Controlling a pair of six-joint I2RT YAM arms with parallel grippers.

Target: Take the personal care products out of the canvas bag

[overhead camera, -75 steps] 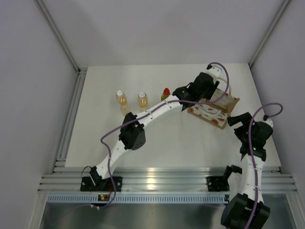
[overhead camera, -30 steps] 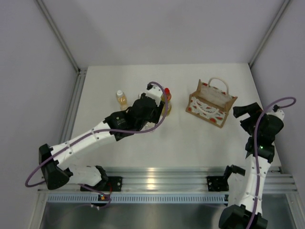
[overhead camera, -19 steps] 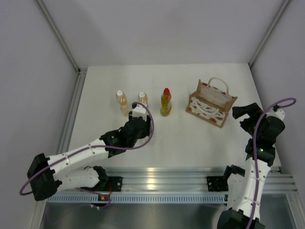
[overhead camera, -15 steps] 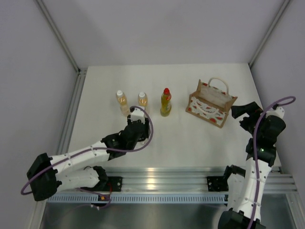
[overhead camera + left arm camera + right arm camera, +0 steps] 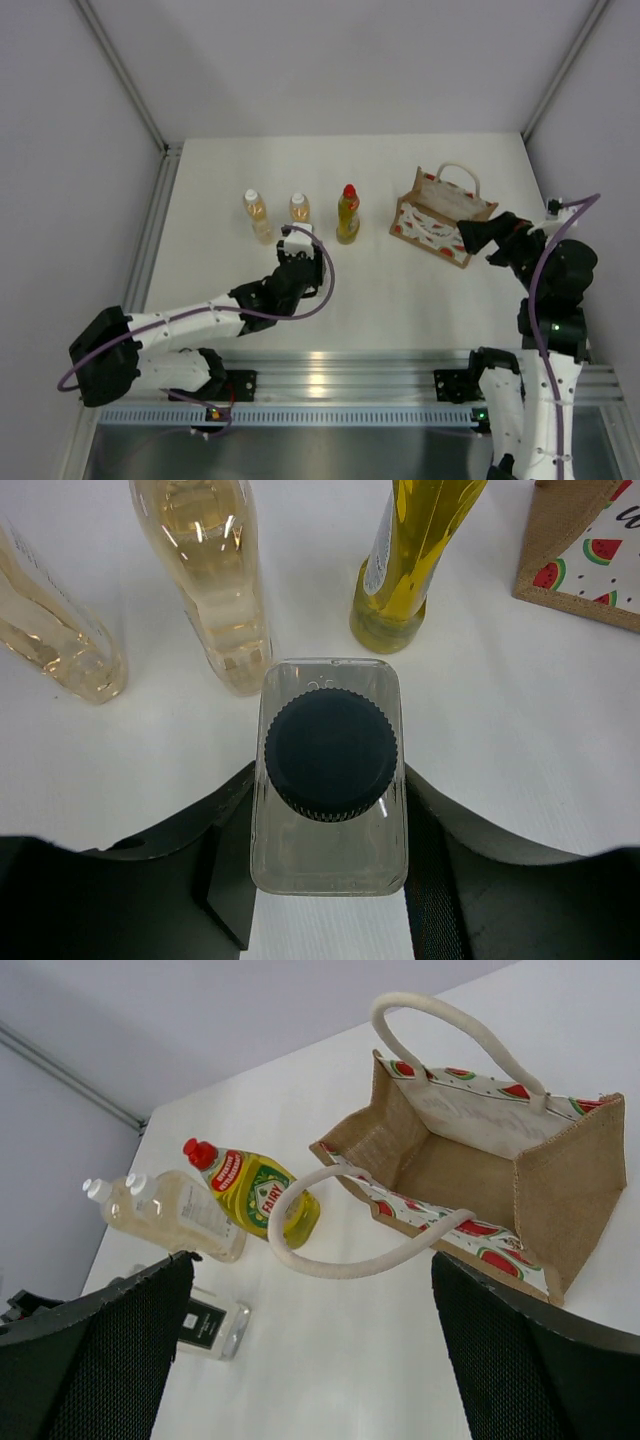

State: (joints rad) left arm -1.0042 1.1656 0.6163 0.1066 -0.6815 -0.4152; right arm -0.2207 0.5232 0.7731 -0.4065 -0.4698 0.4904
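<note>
Your left gripper [image 5: 330,802] was closed against the flat sides of the clear squarish bottle [image 5: 330,855], which stood upright on the table [image 5: 520,730], dark cap toward the wrist. Just beyond stood two amber bottles [image 5: 215,580] and the yellow bottle [image 5: 410,560]. Farther right, the canvas bag [image 5: 560,1190] showed empty, nearest your right gripper [image 5: 478,236], spread wide, holding nothing.

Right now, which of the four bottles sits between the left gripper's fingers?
The clear squarish bottle with the dark cap, flanked by the left gripper. The two amber bottles and the yellow bottle stand free behind it.
</note>
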